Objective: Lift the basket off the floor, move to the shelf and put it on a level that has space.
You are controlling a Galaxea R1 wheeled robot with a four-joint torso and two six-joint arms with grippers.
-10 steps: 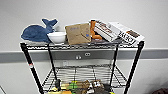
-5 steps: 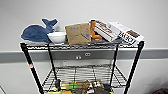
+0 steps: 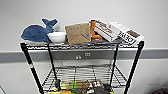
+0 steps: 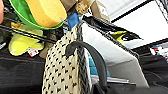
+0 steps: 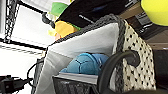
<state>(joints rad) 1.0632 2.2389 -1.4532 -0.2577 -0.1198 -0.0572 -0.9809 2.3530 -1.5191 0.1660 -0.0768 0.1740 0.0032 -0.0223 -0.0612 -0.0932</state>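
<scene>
Woven basket (image 4: pixel 65 72) close at both wrists | shelf (image 3: pixel 82 46) ahead, middle level (image 3: pixel 85 75) bare | grip state: both grippers closed, most likely holding the basket

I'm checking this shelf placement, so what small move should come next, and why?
Probably raise the cream woven basket with dark handle loops a little toward the silvery wire-grid middle tier of the black metal rack. That tier looks bare, while the wrist views show the basket close beside the green and yellow clutter stored lower down.

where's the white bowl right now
Head view: the white bowl sits on the shelf's top tier, left side, between the blue whale toy and a brown envelope.
</scene>
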